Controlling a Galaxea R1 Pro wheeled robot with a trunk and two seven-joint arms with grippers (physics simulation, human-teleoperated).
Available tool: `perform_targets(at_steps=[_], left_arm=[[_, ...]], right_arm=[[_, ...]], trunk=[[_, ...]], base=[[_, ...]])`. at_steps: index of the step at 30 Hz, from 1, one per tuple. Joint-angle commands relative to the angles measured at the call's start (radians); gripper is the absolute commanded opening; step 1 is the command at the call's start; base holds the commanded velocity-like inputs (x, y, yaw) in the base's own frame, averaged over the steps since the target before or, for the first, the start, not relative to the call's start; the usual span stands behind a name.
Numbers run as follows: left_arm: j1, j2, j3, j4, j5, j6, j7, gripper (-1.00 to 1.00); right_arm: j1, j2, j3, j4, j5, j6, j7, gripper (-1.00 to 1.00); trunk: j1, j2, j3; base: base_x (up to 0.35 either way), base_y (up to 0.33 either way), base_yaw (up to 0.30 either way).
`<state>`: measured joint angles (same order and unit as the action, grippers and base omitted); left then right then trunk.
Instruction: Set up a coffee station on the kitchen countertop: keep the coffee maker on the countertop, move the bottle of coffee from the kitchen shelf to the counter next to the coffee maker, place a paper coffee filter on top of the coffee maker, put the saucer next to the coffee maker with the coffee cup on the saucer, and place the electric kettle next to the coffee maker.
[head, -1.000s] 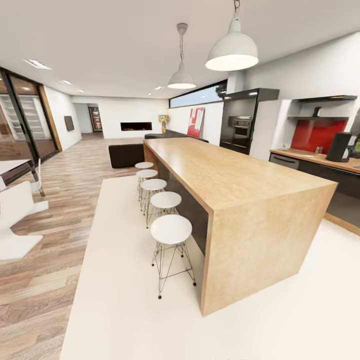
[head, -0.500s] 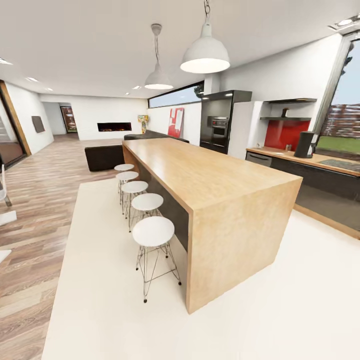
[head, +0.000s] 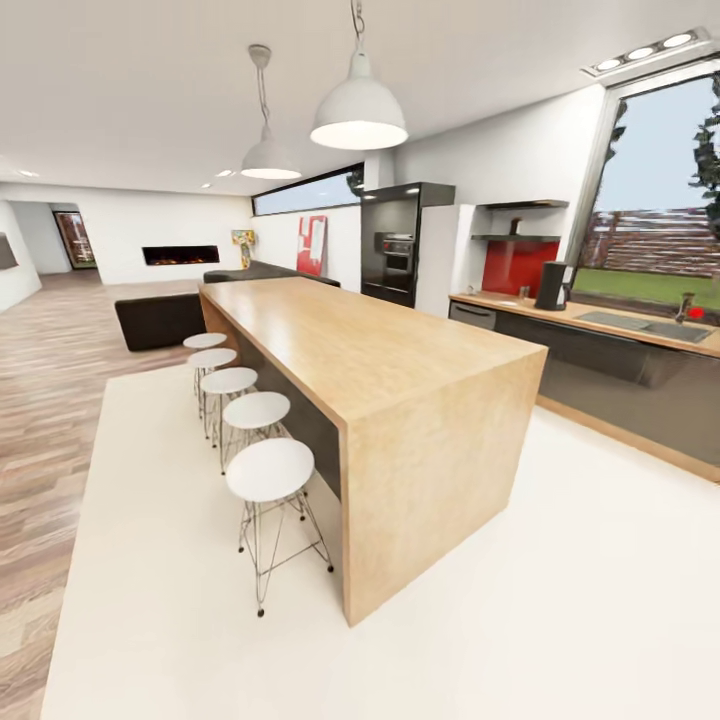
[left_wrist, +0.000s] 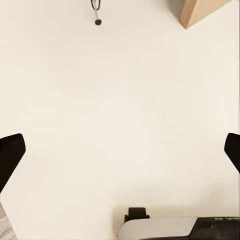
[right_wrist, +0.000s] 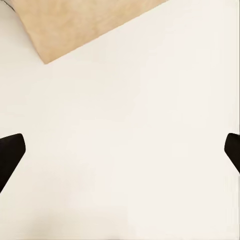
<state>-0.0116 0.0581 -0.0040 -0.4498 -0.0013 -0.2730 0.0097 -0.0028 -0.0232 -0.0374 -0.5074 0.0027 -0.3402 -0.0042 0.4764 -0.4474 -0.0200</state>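
The counter (head: 600, 322) runs along the far wall. On it stands the coffee maker (head: 551, 285), likely heavy and rigid, best left put. Above that, on the shelf (head: 502, 238), the bottle (head: 514, 227) looks light; grip its body. Both grippers' fingers (left_wrist: 11, 156) (right_wrist: 11, 150) are spread, empty.

Long wood island (head: 370, 350) runs down the middle of the room, standing partly on cream floor (head: 560, 600). Five white round stools (head: 268, 468) on wire legs line its left side. Two white pendant lamps (head: 358, 118) hang above. Black oven tower (head: 395, 245) against the far wall, red panel (head: 311, 244) beside it. Dark sofa (head: 158, 318) past the island's far end, wall fireplace (head: 180, 255) behind it. Wood plank flooring (head: 40, 400) on the left. Big window (head: 660, 200) at right.
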Motion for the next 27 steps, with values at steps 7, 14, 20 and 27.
perform_targets(at_steps=[7,14,20,27], left_arm=[[-0.001,0.0,-0.001,0.0,0.0,-0.003,0.001,1.0],[-0.001,-0.001,-0.001,0.0,0.0,-0.003,0.001,1.0],[-0.001,-0.001,-0.001,0.0,-0.001,-0.003,0.001,1.0],[-0.001,0.0,-0.001,0.0,0.0,-0.003,0.001,1.0]], right_arm=[[0.0,0.0,-0.001,-0.001,0.0,-0.002,0.0,1.0],[0.0,0.0,-0.001,-0.001,0.0,-0.002,0.0,1.0],[0.0,0.0,-0.001,-0.001,0.0,-0.002,0.0,1.0],[0.0,0.0,-0.001,-0.001,0.0,-0.002,0.0,1.0]], trunk=[[-0.026,0.047,0.02],[-0.026,0.047,0.02],[-0.026,0.047,0.02],[-0.026,0.047,0.02]], base=[[0.0,0.0,-0.267],[0.0,0.0,-0.266],[0.0,0.0,-0.266],[0.0,0.0,-0.267]])
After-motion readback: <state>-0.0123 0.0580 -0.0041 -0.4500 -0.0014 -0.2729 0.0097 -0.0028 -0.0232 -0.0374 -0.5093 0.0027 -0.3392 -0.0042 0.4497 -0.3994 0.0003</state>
